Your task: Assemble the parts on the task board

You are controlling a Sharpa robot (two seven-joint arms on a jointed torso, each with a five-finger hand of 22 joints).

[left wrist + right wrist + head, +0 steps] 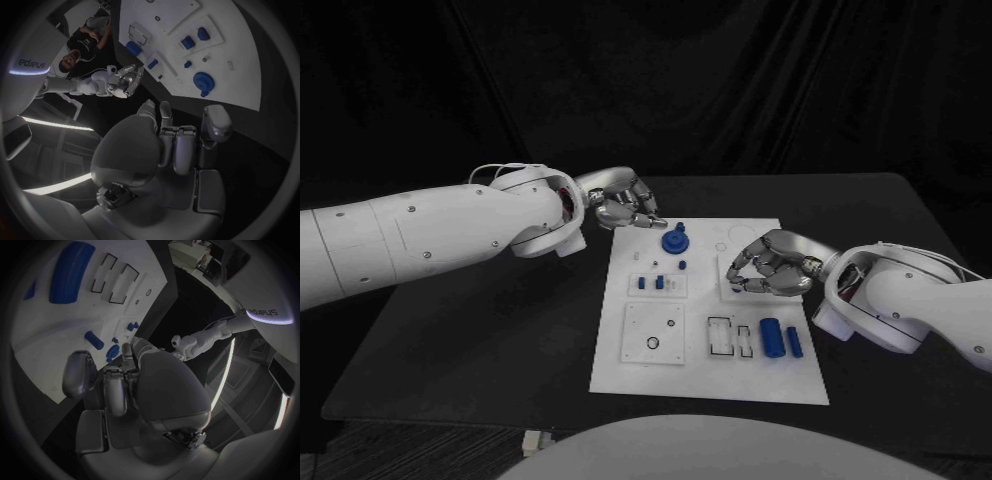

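The white task board (710, 340) is lying in the middle of the black table (473, 340). On its near right part, a large blue cylinder (770, 337) and a slimmer blue bar (795, 341) are lying side by side, just right of two empty rectangular slots (731, 337). On the near left, a square plate with a round hole (653, 333) is sitting flat. Farther back, two small blue pegs (651, 283) are standing in a little white block.

The right hand (770, 266) is reaching in from the right and hovering over the board's right middle, fingers curled inward with the tips close together; whether anything is pinched there cannot be made out, and the right wrist view is showing the fingers (115, 385) bent with nothing visible in them.

At the far edge, a blue gear-like part (675, 240) is standing on the board. The left hand (623, 204) is hanging just beyond it, fingers curled, apparently empty.
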